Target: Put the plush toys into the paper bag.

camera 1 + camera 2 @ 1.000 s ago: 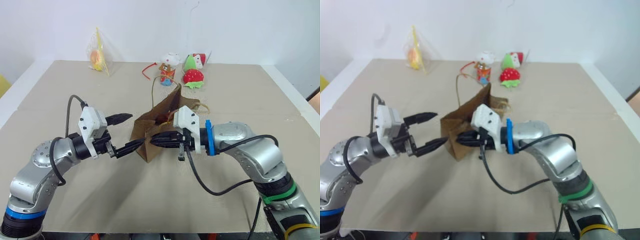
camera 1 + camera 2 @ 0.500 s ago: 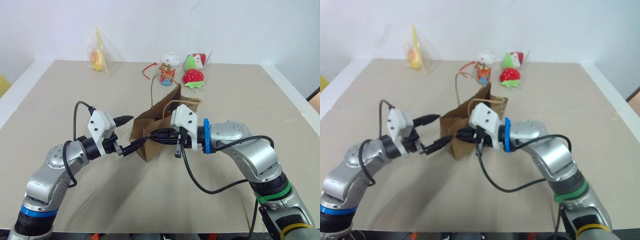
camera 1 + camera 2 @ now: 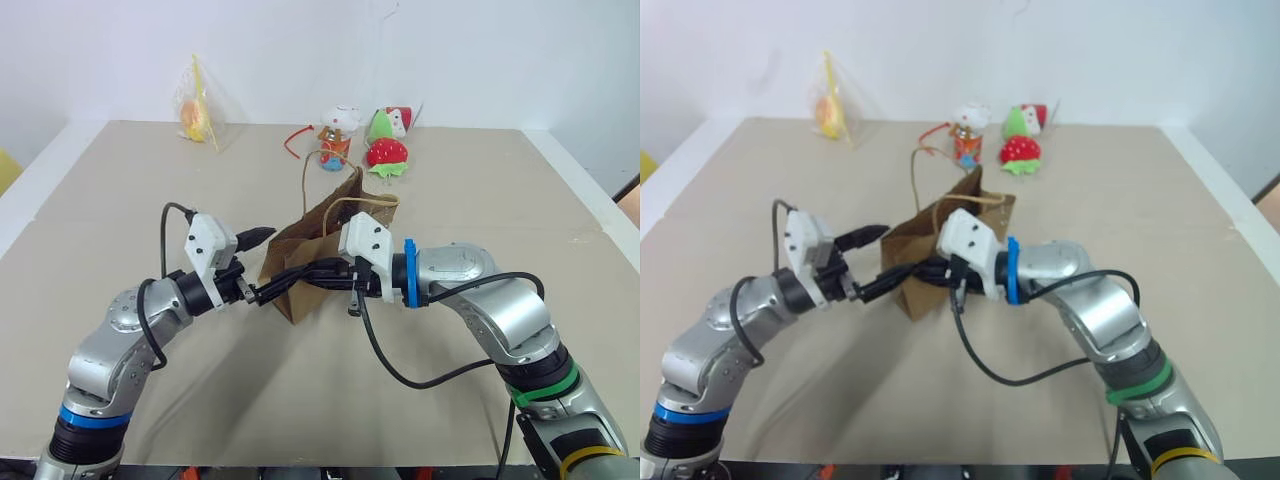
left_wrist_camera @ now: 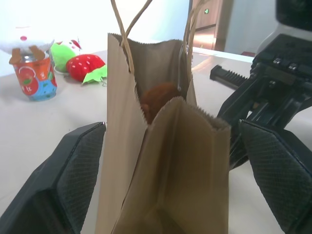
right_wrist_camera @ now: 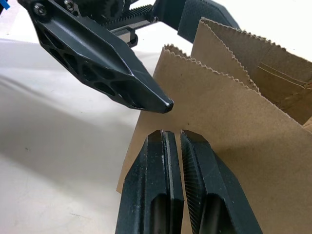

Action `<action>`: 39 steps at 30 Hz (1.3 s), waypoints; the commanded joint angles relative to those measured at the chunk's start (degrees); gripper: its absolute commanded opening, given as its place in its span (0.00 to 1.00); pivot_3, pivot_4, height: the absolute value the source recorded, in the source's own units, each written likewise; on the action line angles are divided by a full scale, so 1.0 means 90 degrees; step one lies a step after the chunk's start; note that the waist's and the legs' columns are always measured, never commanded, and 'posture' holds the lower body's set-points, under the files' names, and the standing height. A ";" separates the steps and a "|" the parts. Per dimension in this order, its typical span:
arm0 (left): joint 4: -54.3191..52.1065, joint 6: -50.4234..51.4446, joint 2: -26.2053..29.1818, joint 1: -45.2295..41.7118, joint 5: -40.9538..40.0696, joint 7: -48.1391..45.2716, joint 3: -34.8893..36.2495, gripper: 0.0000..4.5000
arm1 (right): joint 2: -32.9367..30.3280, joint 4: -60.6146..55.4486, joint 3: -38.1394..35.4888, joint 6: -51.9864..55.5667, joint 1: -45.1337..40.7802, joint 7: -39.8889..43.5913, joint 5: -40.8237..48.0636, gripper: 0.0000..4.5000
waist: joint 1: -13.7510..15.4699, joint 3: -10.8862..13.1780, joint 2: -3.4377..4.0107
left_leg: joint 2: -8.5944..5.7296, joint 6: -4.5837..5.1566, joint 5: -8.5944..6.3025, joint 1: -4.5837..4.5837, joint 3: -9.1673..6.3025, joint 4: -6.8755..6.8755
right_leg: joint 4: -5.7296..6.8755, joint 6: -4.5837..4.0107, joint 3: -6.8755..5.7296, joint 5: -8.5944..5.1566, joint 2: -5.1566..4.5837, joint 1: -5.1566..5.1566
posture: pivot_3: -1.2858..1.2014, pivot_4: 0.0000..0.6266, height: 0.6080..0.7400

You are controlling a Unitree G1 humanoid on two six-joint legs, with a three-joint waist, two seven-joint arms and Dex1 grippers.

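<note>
Paper bag (image 3: 320, 255) upright mid-table, brown plush (image 4: 158, 97) inside (egg toy unseen). Left gripper (image 4: 170, 161) spread wide astride bag's folded edge; right gripper (image 5: 175, 161) shut in front of bag wall. Close left squarely on paper, avoid tearing.

The paper bag (image 4: 161, 161) is matt brown kraft paper, creased, with a saw-toothed top edge and handles of twisted paper cord. Inside it sits a brown plush toy (image 4: 158, 97) with a fuzzy, furry nap. The left gripper (image 3: 262, 264) has matt black plastic fingers (image 4: 78, 165) with finely cross-hatched pads; the right gripper (image 5: 176, 141) has the same black fingers with ribbed inner faces. The surface (image 3: 120, 190) is a dull, smooth beige. The strawberry plush (image 3: 386, 152) looks soft red cloth, and a toy (image 3: 197, 115) lies in glossy clear plastic wrap.
</note>
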 commanded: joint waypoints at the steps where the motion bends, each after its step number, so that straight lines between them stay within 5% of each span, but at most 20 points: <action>1: 0.0116 -0.0050 -0.0032 -0.0141 0.0016 0.0015 0.0027 0.71 | 0.0016 -0.0092 -0.0078 -0.0104 -0.0159 0.0029 -0.0054 0.09 | 0.0000 0.0000 0.0000 | 0.0000 0.0000 0.0000 0.0000 0.0000 0.0000 | 0.0000 0.0000 0.0000 0.0000 0.0000 0.0000 | 0.52 0.24 1.00; 3: 0.0215 -0.0036 -0.0070 -0.0197 0.0001 0.0054 0.0044 0.65 | 0.0018 -0.0090 -0.0087 -0.0099 -0.0160 0.0034 -0.0061 0.09 | 0.0001 0.0000 0.0000 | 0.0000 0.0000 0.0000 0.0000 0.0000 0.0000 | 0.0000 0.0000 -0.0001 0.0000 0.0000 0.0000 | 0.52 0.24 1.00; 10: 0.0419 -0.0181 -0.0096 -0.0352 0.0134 -0.0081 -0.0085 0.01 | 0.0004 -0.0082 -0.0120 -0.0099 -0.0144 0.0030 -0.0070 0.09 | 0.0001 0.0000 0.0000 | -0.0001 0.0000 0.0000 0.0000 0.0001 0.0001 | 0.0000 0.0002 -0.0001 0.0001 -0.0001 0.0000 | 0.52 0.24 1.00; 15: 0.0559 -0.0303 -0.0052 -0.0403 0.0233 -0.0236 -0.0112 0.01 | -0.0041 0.0018 -0.0547 0.0093 -0.0109 0.0047 0.0245 0.09 | 0.0003 0.0000 0.0000 | -0.0001 0.0000 0.0000 0.0000 0.0000 0.0001 | 0.0000 0.0002 -0.0001 0.0002 -0.0001 0.0001 | 0.52 0.24 1.00; 21: 0.0885 -0.0542 0.0274 -0.0499 0.0286 -0.0795 -0.0021 0.00 | -0.0879 0.0234 -0.1993 0.0604 0.0025 0.1031 0.1581 0.55 | 0.0007 0.0000 0.0000 | -0.0010 0.0001 0.0000 -0.0001 0.0003 0.0003 | 0.0000 0.0006 -0.0002 0.0003 -0.0007 0.0002 | 0.52 0.24 1.00; 24: 0.1077 -0.0682 0.0421 -0.0599 0.0140 -0.1196 0.0103 0.00 | -0.1344 0.0617 -0.2622 0.0731 0.0033 0.1423 0.1964 0.67 | 0.0010 0.0000 0.0000 | -0.0013 0.0002 -0.0001 -0.0002 0.0002 0.0002 | -0.0001 0.0005 -0.0002 0.0001 -0.0008 0.0002 | 0.52 0.24 1.00; 25: 0.1119 -0.0713 0.0458 -0.0635 0.0075 -0.1305 0.0146 0.00 | -0.1454 0.0791 -0.2779 0.0664 0.0014 0.1513 0.2005 0.82 | 0.0004 0.0000 0.0000 | -0.0014 0.0003 -0.0002 -0.0002 0.0001 0.0000 | -0.0001 0.0003 -0.0002 0.0000 -0.0008 0.0002 | 0.52 0.24 1.00; 27: 0.1238 -0.0783 0.0533 -0.0714 -0.0004 -0.1571 0.0207 0.00 | -0.1630 0.1152 -0.3041 0.0463 -0.0056 0.1673 0.2052 0.96 | -0.0003 0.0000 0.0000 | -0.0014 0.0003 -0.0002 0.0000 0.0004 0.0001 | -0.0001 0.0002 -0.0001 0.0000 -0.0004 0.0002 | 0.52 0.24 1.00; 39: 0.1628 -0.1137 0.0949 -0.1246 -0.0232 -0.2881 0.0290 0.00 | -0.2189 0.1866 -0.3279 -0.0433 -0.0477 0.2398 0.1971 0.98 | 0.0005 0.0004 0.0007 | -0.0007 0.0002 -0.0004 -0.0004 0.0002 -0.0007 | 0.0000 -0.0017 -0.0006 -0.0011 0.0011 -0.0001 | 0.52 0.24 1.00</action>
